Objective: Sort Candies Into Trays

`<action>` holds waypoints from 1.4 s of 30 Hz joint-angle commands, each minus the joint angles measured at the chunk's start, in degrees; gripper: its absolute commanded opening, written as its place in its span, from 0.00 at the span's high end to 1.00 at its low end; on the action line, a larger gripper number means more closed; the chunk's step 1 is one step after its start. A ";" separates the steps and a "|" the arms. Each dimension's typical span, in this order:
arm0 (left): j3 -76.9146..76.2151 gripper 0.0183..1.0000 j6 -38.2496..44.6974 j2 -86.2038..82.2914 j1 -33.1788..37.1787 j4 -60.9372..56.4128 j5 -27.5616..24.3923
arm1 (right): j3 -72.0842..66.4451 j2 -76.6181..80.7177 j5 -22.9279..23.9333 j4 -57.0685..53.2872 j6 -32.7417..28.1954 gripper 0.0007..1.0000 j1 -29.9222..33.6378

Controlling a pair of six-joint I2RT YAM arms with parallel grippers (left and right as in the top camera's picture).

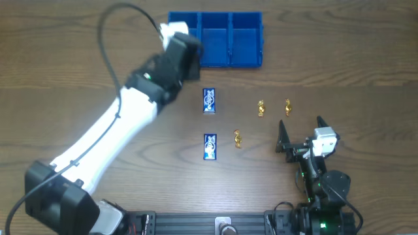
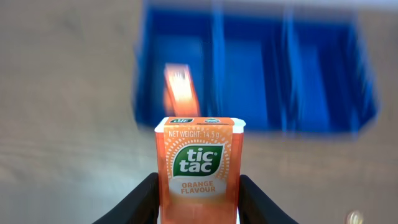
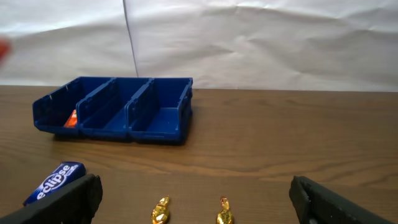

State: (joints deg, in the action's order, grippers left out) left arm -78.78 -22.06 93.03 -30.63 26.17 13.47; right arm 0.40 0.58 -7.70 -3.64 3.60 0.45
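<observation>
Orange rigid plastic candy box [image 2: 199, 165], pinched across narrow sides by left tool [image 2: 199, 202], near blue three-bin plastic tray [image 2: 323, 118]. Probably light, stiff, slippery. Right tool [image 3: 196, 202] spread.

**One fixed overhead view and two wrist-mounted views are provided.**

The worktop [image 1: 366, 72] is seen from straight above in the top view, with the blue tray [image 1: 215, 39] at its far side. The left wrist view is taken from above and near the tray, angled down past the left end effector [image 2: 199, 180] and the orange box [image 2: 200, 155] gripped in it. The right wrist view is set low behind the right end effector [image 3: 194, 186], facing level across the worktop toward the distant tray and a white backdrop [image 3: 249, 37]. The tray is shared by all three views; gold candies [image 3: 160, 211] are shared by the top and right wrist views.
</observation>
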 commanded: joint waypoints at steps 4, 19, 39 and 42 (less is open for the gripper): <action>-18.10 0.62 6.69 15.78 7.15 1.33 -2.67 | 0.04 -0.42 0.28 -0.50 -0.70 0.00 -0.39; -24.98 0.61 5.38 28.37 9.55 2.58 -9.09 | 0.04 -0.42 0.28 -0.50 -0.70 0.00 -0.39; -12.04 0.14 9.86 -5.16 9.64 1.31 -6.43 | 0.04 -0.42 0.28 -0.50 -0.70 0.00 -0.39; 1.25 0.09 13.77 -19.82 10.62 -8.39 -6.56 | 0.04 -0.42 0.28 -0.50 -0.70 0.00 -0.39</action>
State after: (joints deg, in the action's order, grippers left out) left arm -89.78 -13.85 87.94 -21.12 23.99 5.50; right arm 0.40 0.58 -7.73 -3.66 3.60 0.45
